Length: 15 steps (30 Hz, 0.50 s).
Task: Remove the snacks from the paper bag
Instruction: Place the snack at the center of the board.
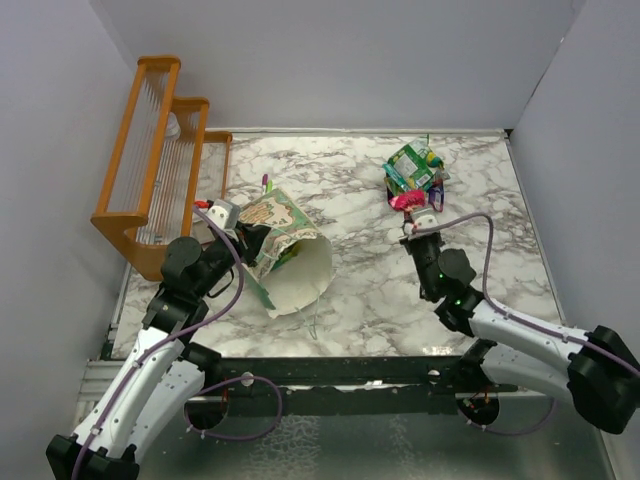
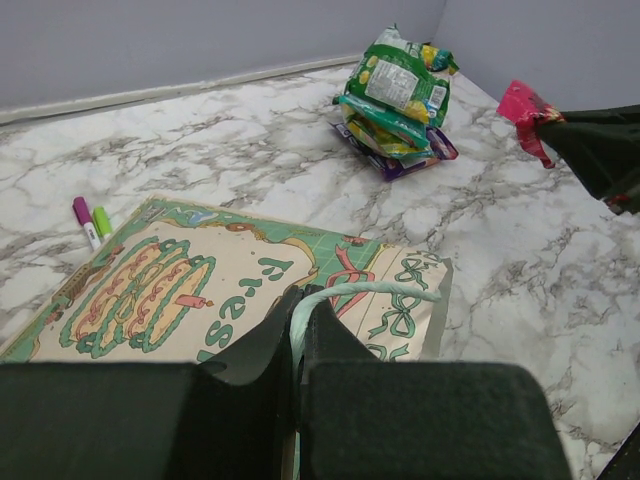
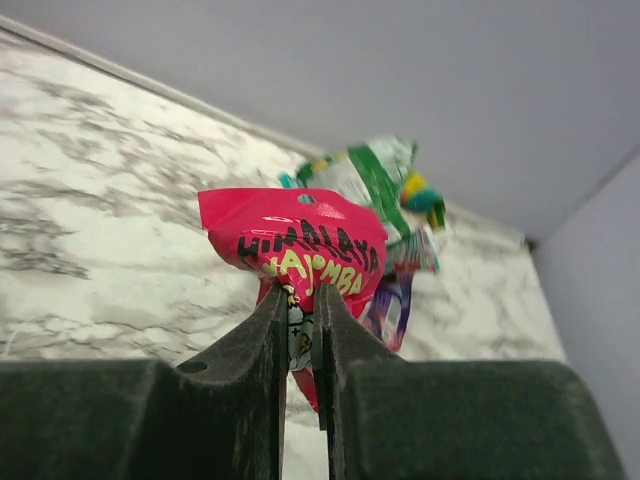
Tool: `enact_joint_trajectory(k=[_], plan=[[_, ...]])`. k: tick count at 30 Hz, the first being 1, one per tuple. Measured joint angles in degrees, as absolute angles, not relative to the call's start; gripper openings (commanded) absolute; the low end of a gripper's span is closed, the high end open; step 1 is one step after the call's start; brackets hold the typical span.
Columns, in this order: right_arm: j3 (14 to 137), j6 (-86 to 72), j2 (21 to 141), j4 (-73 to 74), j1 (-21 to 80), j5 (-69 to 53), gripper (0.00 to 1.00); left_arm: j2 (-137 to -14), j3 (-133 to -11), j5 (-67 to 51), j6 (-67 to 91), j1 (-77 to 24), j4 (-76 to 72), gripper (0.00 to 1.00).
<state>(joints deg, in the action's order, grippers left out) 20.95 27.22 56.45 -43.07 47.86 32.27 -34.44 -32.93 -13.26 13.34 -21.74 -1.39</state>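
While the left gripper clamps the tipped paper bag by its cord handle, the right gripper pinches a pink packet just beside the far-right pile of snacks (green and purple ones). The task seems not yet done: a green packet shows in the bag's mouth.

Marble table: paper bag on its side at nine o'clock, two markers beside it, snacks heaped at one, rack at ten.
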Motion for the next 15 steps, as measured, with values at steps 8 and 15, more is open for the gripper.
enact_joint_trajectory(k=[8,15], plan=[[23.9,6.0,74.3,-31.8,33.1,34.6,0.02,-34.3,-32.9,-13.3,13.3,-21.7,-1.4,0.0],[27.1,2.6,81.6,-26.6,27.8,31.2,0.02,-34.0,-32.9,-13.3,13.3,-21.7,-1.4,0.0]])
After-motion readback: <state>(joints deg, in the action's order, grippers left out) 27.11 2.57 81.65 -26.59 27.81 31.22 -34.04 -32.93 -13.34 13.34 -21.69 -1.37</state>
